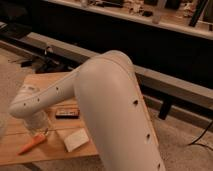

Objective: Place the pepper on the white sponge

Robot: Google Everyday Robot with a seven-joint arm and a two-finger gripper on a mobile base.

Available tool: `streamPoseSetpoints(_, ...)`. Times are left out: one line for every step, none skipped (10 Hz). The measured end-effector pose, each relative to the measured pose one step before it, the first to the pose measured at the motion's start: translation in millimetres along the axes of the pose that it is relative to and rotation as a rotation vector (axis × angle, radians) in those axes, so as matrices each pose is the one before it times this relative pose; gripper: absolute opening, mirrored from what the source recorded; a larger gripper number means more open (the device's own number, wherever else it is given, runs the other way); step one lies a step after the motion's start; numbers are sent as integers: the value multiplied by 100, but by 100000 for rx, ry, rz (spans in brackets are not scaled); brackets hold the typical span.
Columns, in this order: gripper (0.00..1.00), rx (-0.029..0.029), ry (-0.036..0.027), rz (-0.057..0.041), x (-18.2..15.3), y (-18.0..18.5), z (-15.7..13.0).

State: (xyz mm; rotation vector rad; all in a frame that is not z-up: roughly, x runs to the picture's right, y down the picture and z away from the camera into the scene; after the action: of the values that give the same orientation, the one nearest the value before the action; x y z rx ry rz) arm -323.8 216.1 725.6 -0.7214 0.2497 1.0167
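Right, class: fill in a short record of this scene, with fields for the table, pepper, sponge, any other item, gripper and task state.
table: wooden, low
pepper: orange, lying near the table's front left, apart from the sponge
sponge: white, flat on the table, right of the pepper, nothing on it
dark block: flat, behind the sponge
gripper: low over the table, by the pepper's stem end; contact unclear
task state: pepper not yet on sponge
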Motion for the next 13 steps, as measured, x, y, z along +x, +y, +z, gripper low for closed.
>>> streamPoseSetpoints(65,-256,1573,107,143,60,236)
streamPoseSetpoints(65,-586,1066,362,34,104,198)
streamPoseSetpoints(65,-527,1022,886,-101,-23,158)
streamPoseSetpoints(65,-195,337,907,-177,-107,95)
streamPoseSetpoints(65,3,28,1121,-277,-192,49)
streamPoseSetpoints(65,122,-222,2797,-335,-346,40)
streamPoseSetpoints(65,164,-83,2270,-182,-309,55)
streamPoseSetpoints(65,-16,98,3655,-180,-455,120)
streamPoseSetpoints(65,-145,232,2441,-61,-281,88)
streamPoseSetpoints(65,-47,593,3218,-23,-352,195)
streamPoseSetpoints(65,104,599,2288,12,-216,162)
streamPoseSetpoints(65,22,490,2036,-19,-131,109)
streamPoseSetpoints(65,33,822,2695,1,-145,191)
